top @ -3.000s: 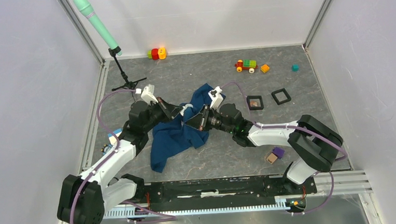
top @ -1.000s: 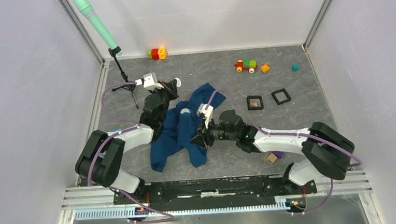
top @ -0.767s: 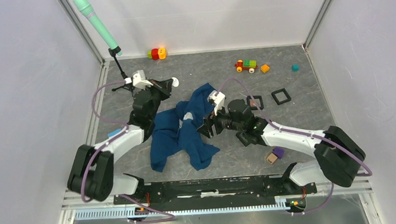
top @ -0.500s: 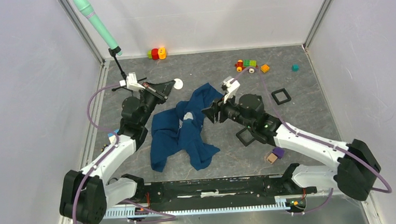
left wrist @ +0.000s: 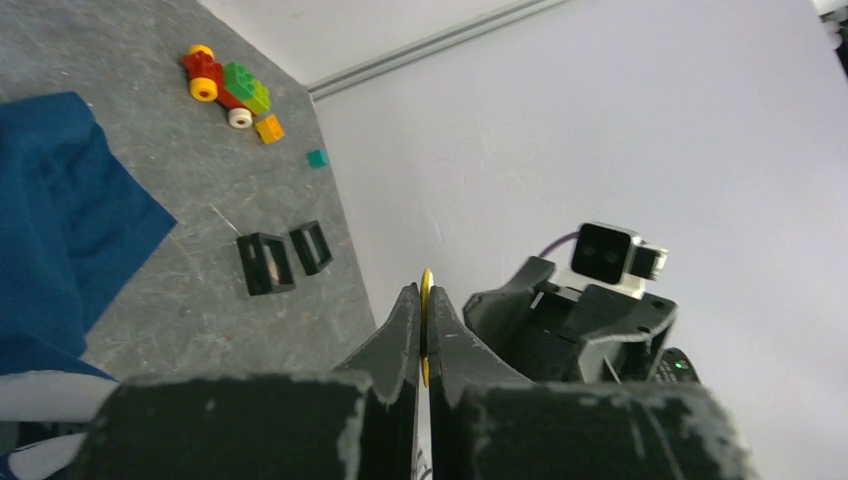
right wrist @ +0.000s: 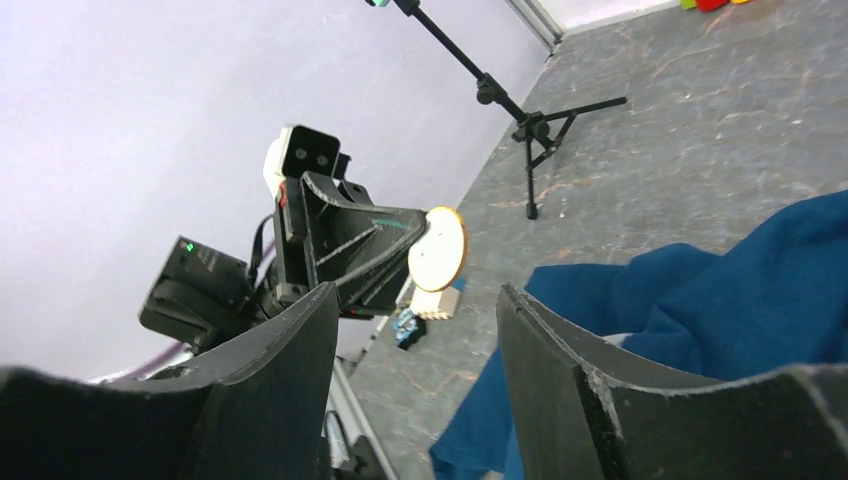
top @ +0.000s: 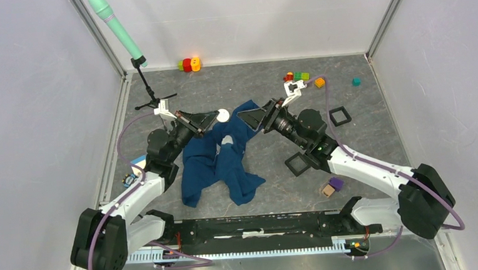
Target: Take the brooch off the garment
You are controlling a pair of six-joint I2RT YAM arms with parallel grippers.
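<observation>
I find the left gripper (top: 214,116) pinching the brooch (top: 223,116) by its rim, clear of the garment (top: 219,164) on the table. Right gripper (top: 251,117) is spread and empty. I judge the brooch light, thin and rigid: it could slip edgewise.

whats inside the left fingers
A round white brooch, pinched by its edge in the left fingers, clear of the shirt. The pinched part is covered.

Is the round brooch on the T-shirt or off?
Off: the round white brooch is pinched in the shut left gripper, clear of the dark blue T-shirt.
</observation>
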